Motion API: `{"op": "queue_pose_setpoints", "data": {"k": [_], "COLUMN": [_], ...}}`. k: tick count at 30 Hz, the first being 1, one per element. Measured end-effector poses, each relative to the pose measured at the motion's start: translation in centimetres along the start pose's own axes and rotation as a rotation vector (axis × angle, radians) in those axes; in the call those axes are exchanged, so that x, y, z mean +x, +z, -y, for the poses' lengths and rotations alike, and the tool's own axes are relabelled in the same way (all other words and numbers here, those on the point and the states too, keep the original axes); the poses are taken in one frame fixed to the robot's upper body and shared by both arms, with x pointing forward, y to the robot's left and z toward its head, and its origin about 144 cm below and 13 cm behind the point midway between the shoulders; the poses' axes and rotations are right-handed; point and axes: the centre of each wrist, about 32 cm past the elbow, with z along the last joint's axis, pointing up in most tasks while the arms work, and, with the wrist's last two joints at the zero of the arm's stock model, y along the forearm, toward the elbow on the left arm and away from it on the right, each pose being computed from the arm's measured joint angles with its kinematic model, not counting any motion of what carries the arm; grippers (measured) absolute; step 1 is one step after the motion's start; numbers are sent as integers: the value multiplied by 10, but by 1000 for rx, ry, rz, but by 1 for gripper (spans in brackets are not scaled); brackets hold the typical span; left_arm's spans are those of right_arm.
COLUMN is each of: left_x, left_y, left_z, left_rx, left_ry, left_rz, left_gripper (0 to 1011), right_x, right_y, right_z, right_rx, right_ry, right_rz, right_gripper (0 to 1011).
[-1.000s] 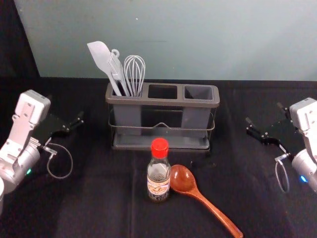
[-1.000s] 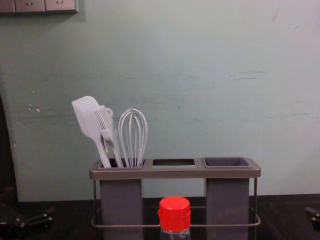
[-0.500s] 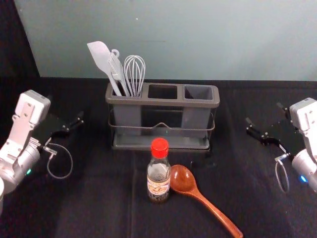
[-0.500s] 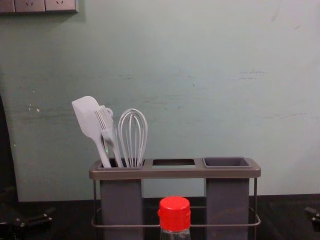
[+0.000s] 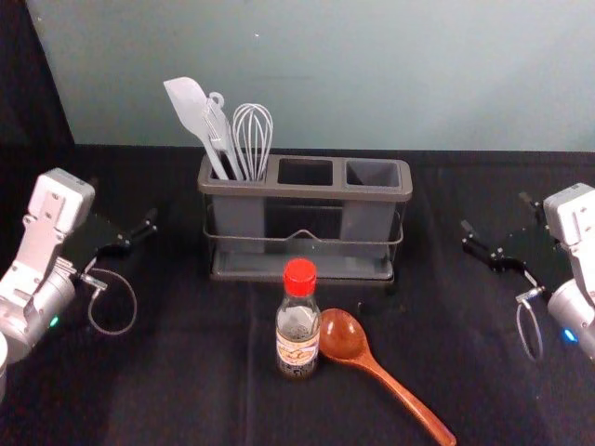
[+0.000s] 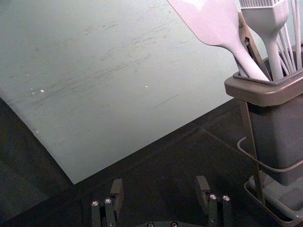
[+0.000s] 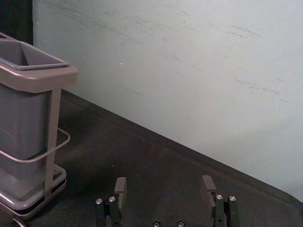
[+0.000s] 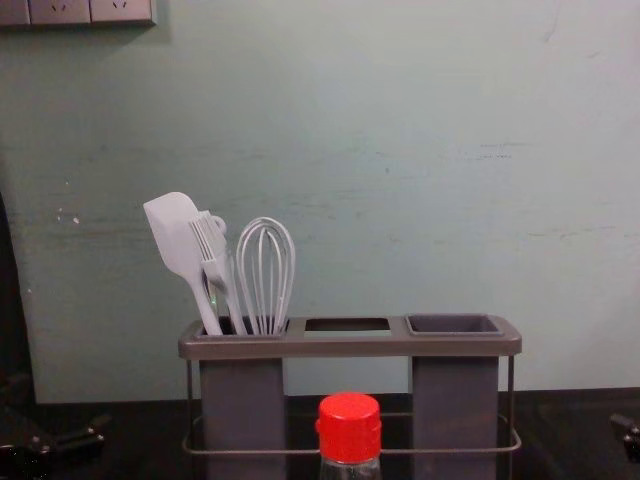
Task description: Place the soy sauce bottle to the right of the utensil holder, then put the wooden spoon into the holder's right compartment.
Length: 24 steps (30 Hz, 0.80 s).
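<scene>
Soy sauce bottle (image 5: 297,339) stood upright on the dark worktop (image 5: 186,395), in front of the utensil holder (image 5: 307,191), red cap (image 5: 299,277) on top. Wooden spoon (image 5: 343,335) lay just to the bottle's right, bowl end beside it, handle slanting toward the near right; could not tell whether bowl and glass touched. Chest view: the cap showed in front of the holder, between its two outer cups.

Holder: three openings along the top. Left compartment (image 5: 239,212) held a pale spatula (image 5: 189,107), a brush (image 5: 219,135) and a whisk (image 5: 253,135), heads up, the spatula leaning left. Middle opening (image 5: 305,172) was unoccupied; right compartment (image 5: 373,174) was an empty grey cup. A wire rail (image 5: 307,238) ran across the front, above a low base tray (image 5: 302,268).

Left gripper (image 5: 124,203) was off the holder's left side, well apart from it. In its own wrist view, the left gripper (image 6: 159,181) had its fingers spread wide with nothing between them.

Right gripper (image 5: 495,212) was off the holder's right side, also clear of it. Its wrist view showed the right gripper (image 7: 164,180) with fingers wide apart, holding nothing.

Wall sockets (image 8: 60,11) at the chest view's upper left corner
</scene>
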Motion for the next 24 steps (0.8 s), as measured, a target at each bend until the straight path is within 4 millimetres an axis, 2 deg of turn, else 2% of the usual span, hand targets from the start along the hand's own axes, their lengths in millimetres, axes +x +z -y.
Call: {"op": "queue_pose_setpoints", "data": {"k": [24], "left_x": [0], "left_y": [0], "left_z": [0], "left_rx": [0], "left_ry": [0], "left_rz": [0], "left_gripper": [1005], "right_x": [2], "right_y": [3], "right_z": [3], "right_rx": [12], "right_ry": [-6], "right_rz": [-6], "right_gripper": [1004]}}
